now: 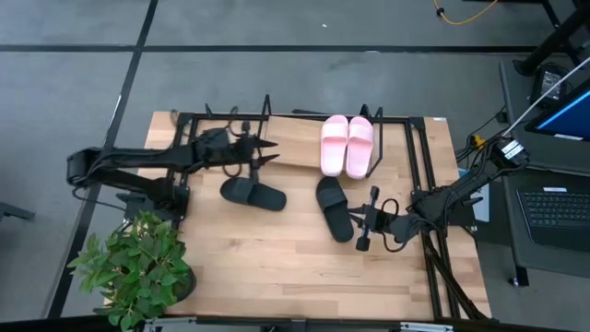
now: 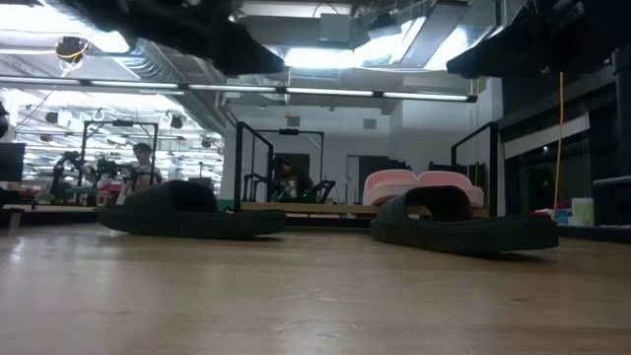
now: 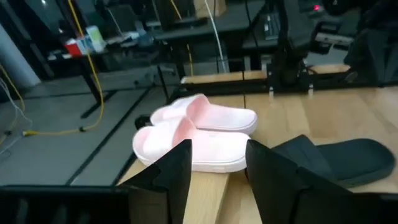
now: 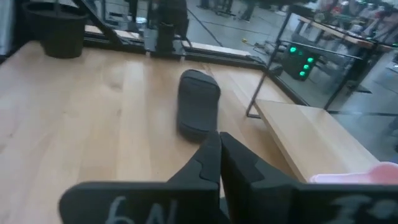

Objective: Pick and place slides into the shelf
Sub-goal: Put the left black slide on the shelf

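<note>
Hovering left tool (image 1: pixel 267 153): my fingers spread, empty, above the shelf (image 1: pixel 295 155).
Right tool (image 1: pixel 367 219): pressed together, beside one black slide (image 1: pixel 335 208).
Pink slides (image 1: pixel 347 145): on the shelf.

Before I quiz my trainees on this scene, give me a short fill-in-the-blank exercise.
1. The two slides on the shelf are pale ___.
2. The number of black slides lying on the tabletop is ___.
3. The left gripper's fingers are ___.
4. The right gripper's fingers are ___.

Answers: pink; two; open; shut
</note>
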Controlling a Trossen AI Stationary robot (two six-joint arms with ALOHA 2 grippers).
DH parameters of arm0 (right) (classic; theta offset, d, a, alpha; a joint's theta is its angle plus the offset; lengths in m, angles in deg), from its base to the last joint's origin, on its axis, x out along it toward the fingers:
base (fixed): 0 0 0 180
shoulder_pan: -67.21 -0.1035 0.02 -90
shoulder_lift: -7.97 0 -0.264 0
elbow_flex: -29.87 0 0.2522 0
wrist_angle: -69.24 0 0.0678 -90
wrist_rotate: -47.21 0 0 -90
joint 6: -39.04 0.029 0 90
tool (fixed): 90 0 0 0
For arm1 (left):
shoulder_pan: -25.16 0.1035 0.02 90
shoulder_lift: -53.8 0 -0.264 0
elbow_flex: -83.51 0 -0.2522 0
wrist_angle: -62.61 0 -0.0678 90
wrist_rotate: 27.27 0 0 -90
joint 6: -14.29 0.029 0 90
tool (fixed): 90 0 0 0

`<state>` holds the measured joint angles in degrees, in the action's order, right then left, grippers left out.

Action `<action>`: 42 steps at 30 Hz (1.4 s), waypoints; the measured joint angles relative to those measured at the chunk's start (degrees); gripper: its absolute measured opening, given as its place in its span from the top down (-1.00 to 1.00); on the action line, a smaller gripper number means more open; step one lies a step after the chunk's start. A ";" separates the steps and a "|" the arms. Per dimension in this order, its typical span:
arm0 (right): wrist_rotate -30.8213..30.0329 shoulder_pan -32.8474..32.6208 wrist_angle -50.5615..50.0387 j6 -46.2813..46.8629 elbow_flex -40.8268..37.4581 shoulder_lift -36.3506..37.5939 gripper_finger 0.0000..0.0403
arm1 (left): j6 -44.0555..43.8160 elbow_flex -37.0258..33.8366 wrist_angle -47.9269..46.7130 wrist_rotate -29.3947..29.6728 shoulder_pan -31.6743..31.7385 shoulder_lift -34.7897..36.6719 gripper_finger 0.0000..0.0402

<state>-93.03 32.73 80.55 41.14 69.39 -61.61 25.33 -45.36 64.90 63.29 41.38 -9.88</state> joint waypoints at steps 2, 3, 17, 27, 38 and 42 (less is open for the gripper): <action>1.30 0.08 2.05 -2.30 0.00 0.02 0.97 | 0.04 -1.60 0.04 -1.50 0.17 3.00 0.28; 1.85 0.25 3.49 -3.40 0.00 0.02 0.97 | 0.04 -2.56 -0.43 -2.70 0.31 4.53 0.28; 11.12 5.65 -4.40 -13.93 10.66 0.06 0.97 | 1.12 -10.57 -8.36 -9.19 2.30 19.80 0.29; 23.76 15.46 -11.15 -14.44 14.45 -0.07 0.97 | 1.11 -15.35 -13.50 -11.35 2.30 29.94 0.29; 25.53 18.20 -11.21 -14.15 13.94 -0.09 0.97 | -1.98 -19.50 -19.85 -12.23 2.10 33.37 0.29; 25.53 18.20 -11.22 -14.28 13.94 -0.09 0.97 | -4.78 -19.54 -22.44 -11.48 2.13 33.35 0.29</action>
<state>-67.50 50.93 69.33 26.86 83.33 -61.70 20.54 -64.90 42.46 51.81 43.51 23.47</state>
